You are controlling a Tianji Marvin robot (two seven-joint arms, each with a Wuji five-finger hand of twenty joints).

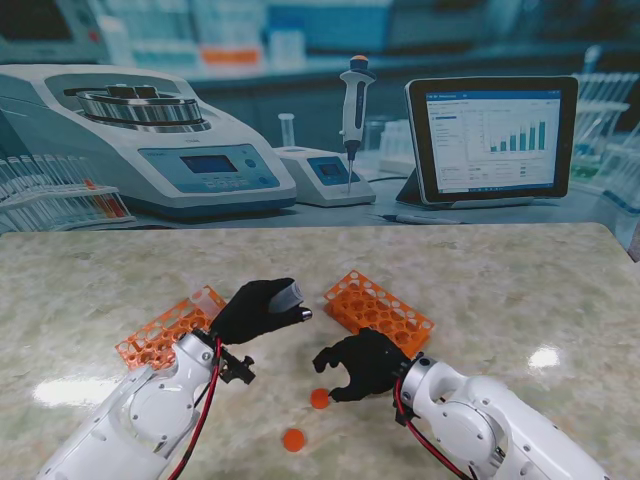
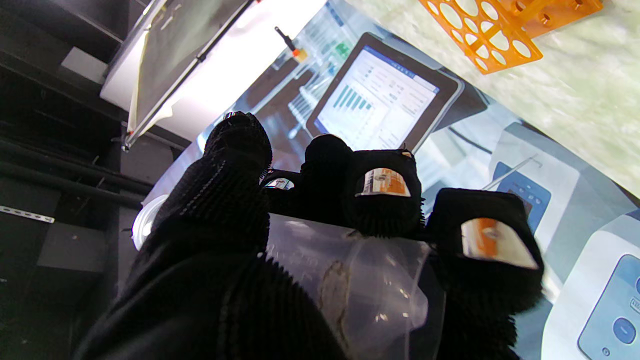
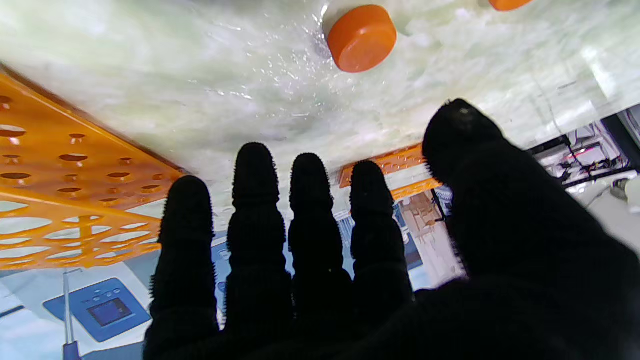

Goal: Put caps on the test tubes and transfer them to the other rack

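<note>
The black-gloved left hand (image 1: 255,310), just left of centre in the stand view, is clenched around a clear plastic test tube (image 1: 288,295) held above the table, its long axis running roughly level toward the frame's right, the open mouth poking out past the fingers; the left wrist view shows the transparent tube wall (image 2: 350,280) pinned under the curled fingers (image 2: 382,195). The black-gloved right hand (image 1: 362,362), lower centre, is released, fingers spread and holding nothing. The small round orange cap (image 1: 319,398) lies just beside its fingertips, toward the lower left of the hand, so the right hand is clearly the nearer one; a second orange cap (image 1: 293,439) sits lower still. One orange perforated plastic rack (image 1: 380,310) stands just above the right hand, another orange rack (image 1: 165,332) behind the left forearm. The pale green marbled tabletop (image 1: 520,290) is glossy, with free space around the caps.
</note>
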